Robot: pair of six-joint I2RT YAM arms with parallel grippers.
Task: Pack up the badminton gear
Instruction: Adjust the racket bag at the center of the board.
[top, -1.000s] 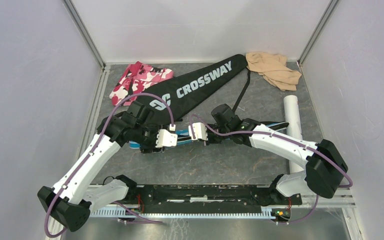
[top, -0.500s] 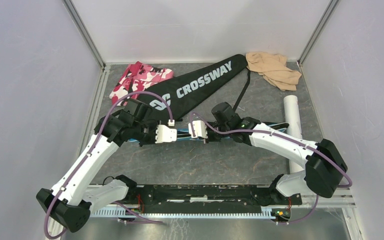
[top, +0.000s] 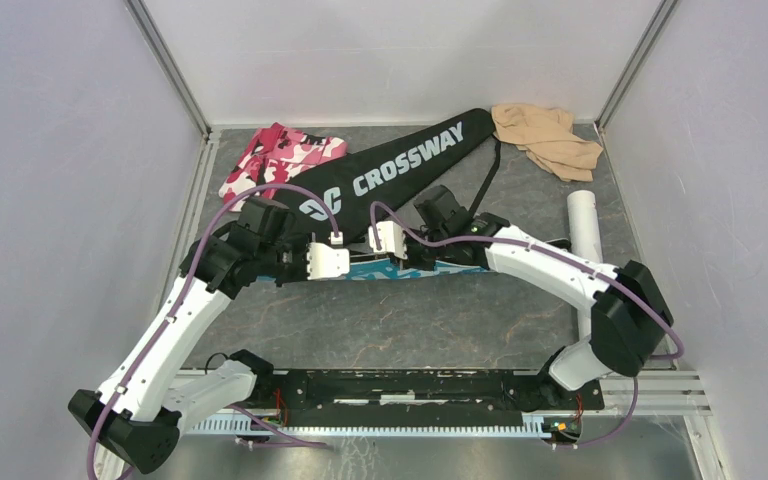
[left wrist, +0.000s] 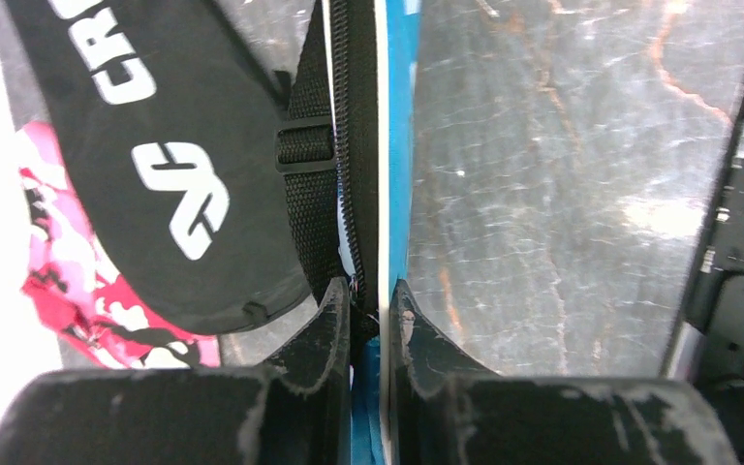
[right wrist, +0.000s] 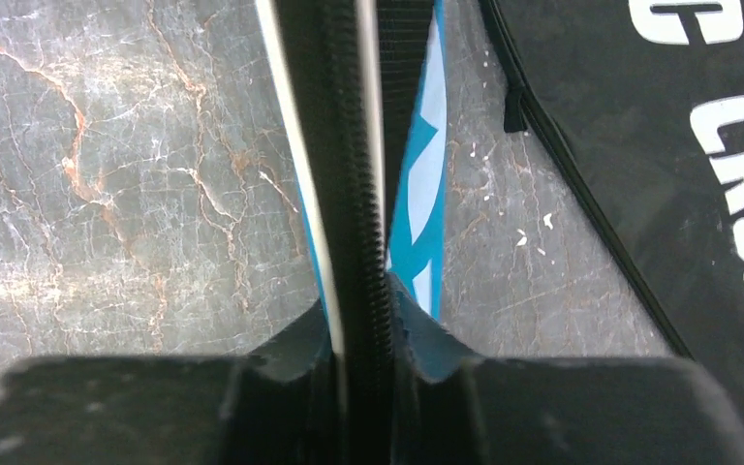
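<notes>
The blue racket cover (top: 415, 270) hangs between my two grippers, lifted at mid-table. My left gripper (top: 345, 262) is shut on its zipper edge; in the left wrist view (left wrist: 370, 295) the black zipper and white piping run between the fingertips. My right gripper (top: 372, 243) is shut on the same edge; the right wrist view (right wrist: 358, 291) shows the zipper pinched. The black "CROSSWAY" cover (top: 390, 170) lies flat behind them. The long white tube (top: 587, 235) lies at the right, partly under the right arm. Rackets and shuttlecocks are not visible.
A pink-and-white camouflage cloth (top: 275, 160) lies at the back left. A beige cloth (top: 545, 140) lies at the back right. Walls close in the table on the left, back and right.
Both grippers moved toward the back and slightly left with the blue cover, drawing closer to the black cover. More of the blue cover shows below them.
</notes>
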